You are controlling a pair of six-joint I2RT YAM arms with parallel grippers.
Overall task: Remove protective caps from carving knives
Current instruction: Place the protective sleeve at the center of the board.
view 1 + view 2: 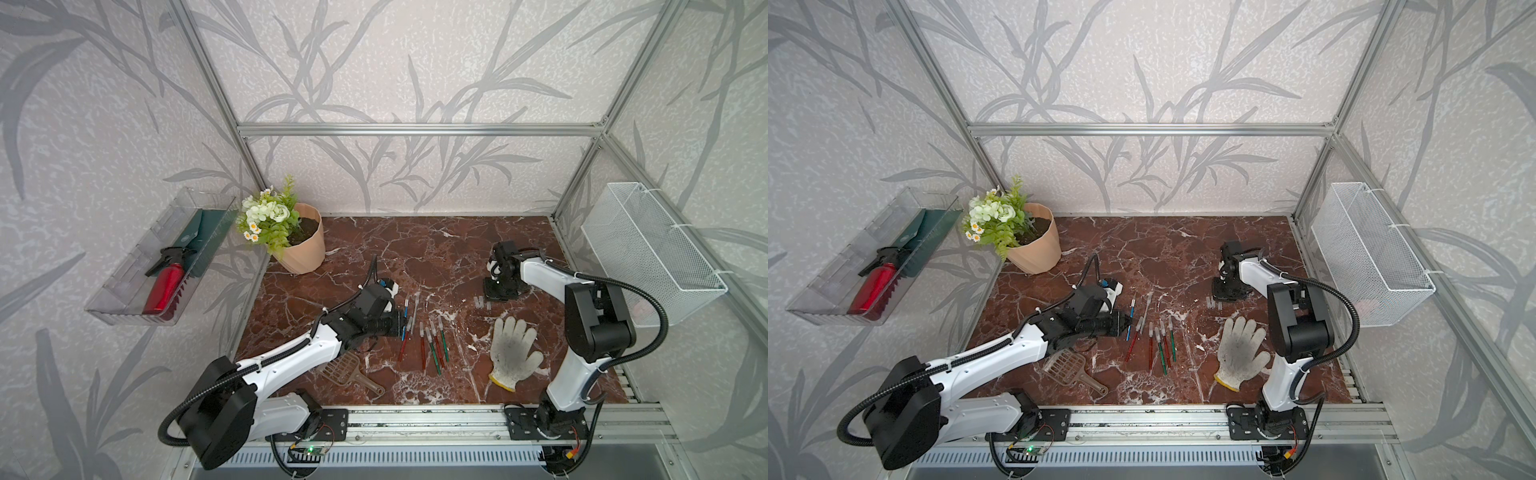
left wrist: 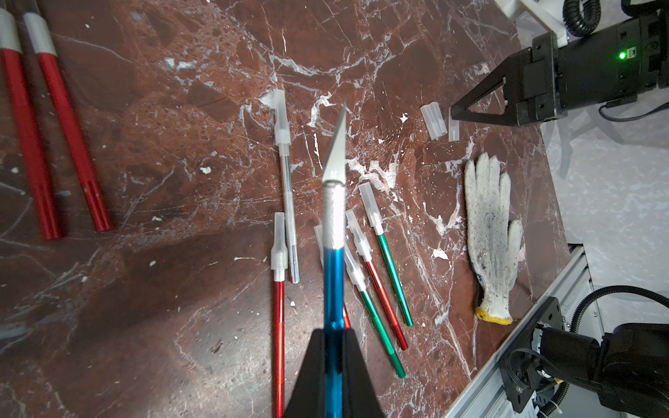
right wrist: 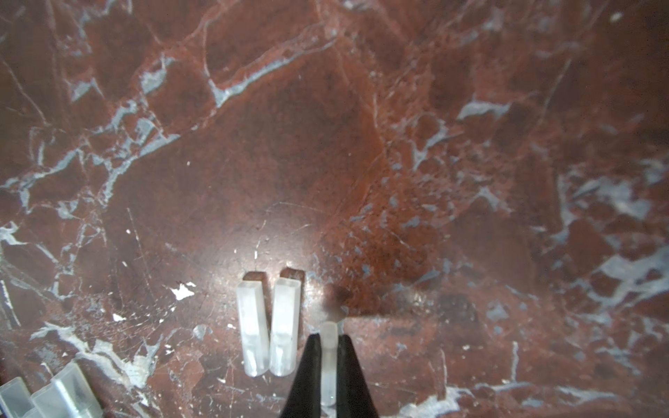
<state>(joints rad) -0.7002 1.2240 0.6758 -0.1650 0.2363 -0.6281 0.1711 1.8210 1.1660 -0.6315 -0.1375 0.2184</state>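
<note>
Both top views. Knives (image 1: 432,343) fanned on table (image 1: 436,249), on glove's (image 1: 513,353) left-arm side; most capped. Left gripper (image 1: 401,327) at fan's edge farthest from glove, clamped on blue knife (image 1: 405,313). Right gripper (image 1: 492,294) tips-down just past glove's fingertips, beside loose caps (image 1: 482,302).

Left wrist. Jaws pinched tight on blue knife's (image 2: 333,282) handle; blade bare. Capped knives (image 2: 383,260) between it and glove (image 2: 492,231). Right gripper (image 2: 454,114) past glove's fingertips, cap (image 2: 453,130) in its tips.

Right wrist. Right gripper (image 3: 328,337) closed on one cap (image 3: 328,365), low over table; contact with table unclear. Two loose caps (image 3: 269,325) side by side, just beside that cap.
</note>
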